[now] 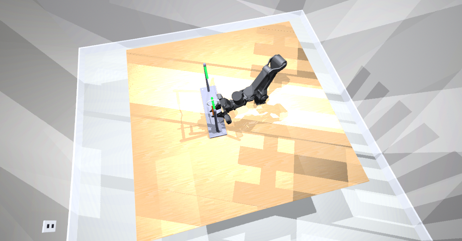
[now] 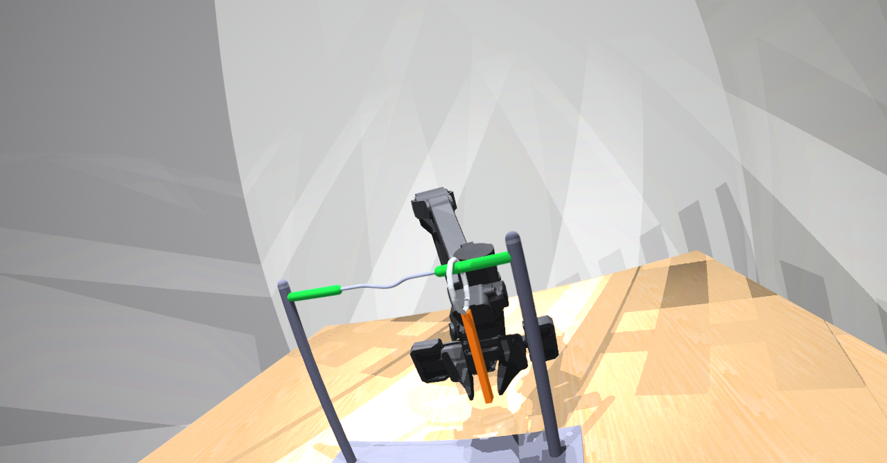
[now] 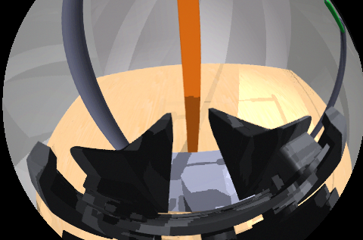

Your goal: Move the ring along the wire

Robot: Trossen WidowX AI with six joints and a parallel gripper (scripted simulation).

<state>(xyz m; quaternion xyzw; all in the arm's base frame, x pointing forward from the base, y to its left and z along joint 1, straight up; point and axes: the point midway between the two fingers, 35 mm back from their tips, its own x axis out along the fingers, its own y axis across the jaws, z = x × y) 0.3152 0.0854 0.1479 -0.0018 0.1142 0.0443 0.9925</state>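
The white ring (image 1: 207, 103) (image 2: 467, 290) is around the green part (image 2: 490, 261) beside the right post (image 2: 533, 348) (image 3: 73, 32), near that part's inner end. The orange handle (image 2: 477, 351) (image 3: 189, 35) hangs down from it, slightly slanted. My gripper (image 2: 486, 396) (image 3: 190, 115) is open, with the handle's lower end between its fingers and a gap on each side in the wrist view. The thin grey wire (image 2: 384, 286) runs left to the other green part (image 1: 206, 72) (image 2: 314, 293) (image 3: 334, 14). In the wrist view the ring is out of sight.
The left post (image 2: 316, 373) (image 3: 342, 66) stands at the left end of the pale base plate (image 1: 222, 134) (image 2: 570, 445). The right post is close beside my gripper in the exterior view. The base plate lies on the wooden table top (image 1: 168, 181), below my fingers.
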